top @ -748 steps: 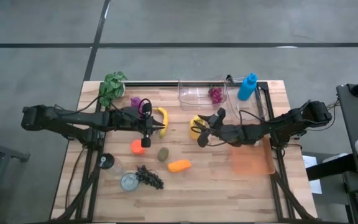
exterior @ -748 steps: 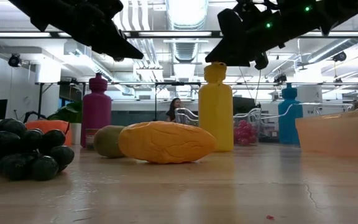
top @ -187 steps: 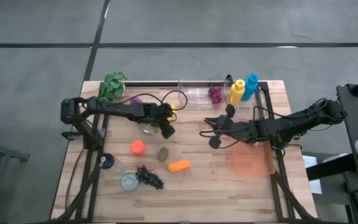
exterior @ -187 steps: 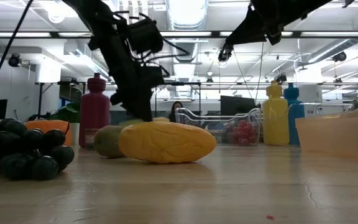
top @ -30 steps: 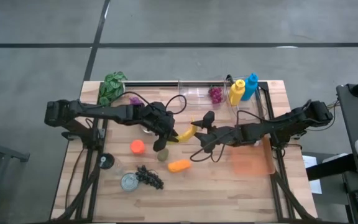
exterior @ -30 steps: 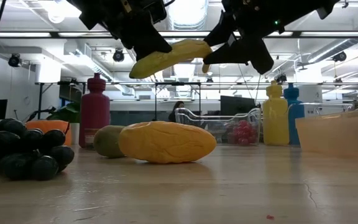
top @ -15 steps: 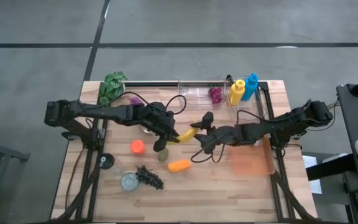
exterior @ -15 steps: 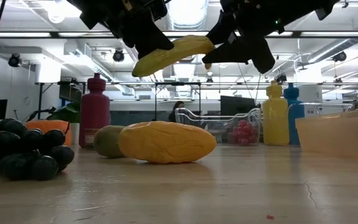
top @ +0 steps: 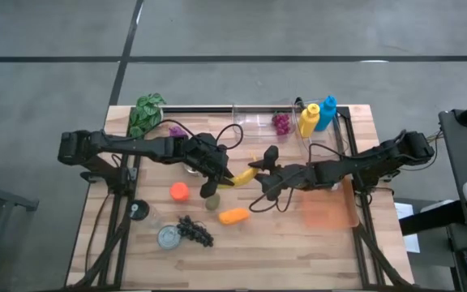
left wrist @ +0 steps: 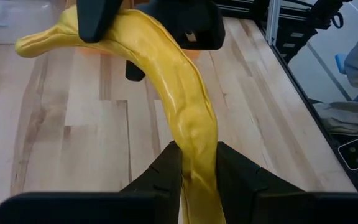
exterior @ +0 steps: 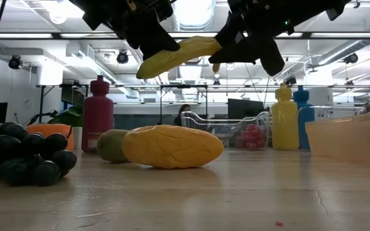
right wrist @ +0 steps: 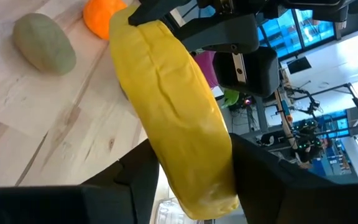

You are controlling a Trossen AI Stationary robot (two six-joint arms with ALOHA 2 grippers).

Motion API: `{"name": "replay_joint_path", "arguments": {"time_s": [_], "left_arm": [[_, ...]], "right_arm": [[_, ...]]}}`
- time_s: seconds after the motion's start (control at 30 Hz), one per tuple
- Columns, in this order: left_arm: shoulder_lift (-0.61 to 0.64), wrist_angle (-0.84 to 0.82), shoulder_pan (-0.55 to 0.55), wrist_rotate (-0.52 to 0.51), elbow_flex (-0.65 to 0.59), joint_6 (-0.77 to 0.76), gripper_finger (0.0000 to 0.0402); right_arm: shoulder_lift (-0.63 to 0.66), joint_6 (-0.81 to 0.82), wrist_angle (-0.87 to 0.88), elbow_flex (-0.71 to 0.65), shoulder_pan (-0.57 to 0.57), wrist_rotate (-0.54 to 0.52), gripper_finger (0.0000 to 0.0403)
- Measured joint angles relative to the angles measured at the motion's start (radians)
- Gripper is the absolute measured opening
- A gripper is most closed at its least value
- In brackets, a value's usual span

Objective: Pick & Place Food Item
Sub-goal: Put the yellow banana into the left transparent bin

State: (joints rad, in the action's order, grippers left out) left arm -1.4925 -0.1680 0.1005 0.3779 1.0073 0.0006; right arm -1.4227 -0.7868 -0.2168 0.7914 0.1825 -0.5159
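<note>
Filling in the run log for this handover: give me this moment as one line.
phase: mid-air handover | left gripper: shut on banana | right gripper: fingers around banana's other end | banana above table

Mid-air above the table, the right gripper [top: 263,175] is closing on the banana [top: 245,173] — lifted there seconds earlier by the left gripper [top: 220,176].

Yellow banana [top: 245,173] aloft, tilted
</note>
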Motion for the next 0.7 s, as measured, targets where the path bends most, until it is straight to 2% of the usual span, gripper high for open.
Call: {"name": "replay_joint_path", "arguments": {"time_s": [0.47,0.7], "left_arm": [[0.000,0.000,0.000,0.001,0.000,0.000,0.0078],[0.000,0.001,0.000,0.000,0.000,0.000,0.0079]], "right_arm": [[0.000,-0.002,0.004,-0.001,0.000,0.000,0.0117],[0.000,-0.001,0.003,-0.001,0.000,0.000,0.0109]]}}
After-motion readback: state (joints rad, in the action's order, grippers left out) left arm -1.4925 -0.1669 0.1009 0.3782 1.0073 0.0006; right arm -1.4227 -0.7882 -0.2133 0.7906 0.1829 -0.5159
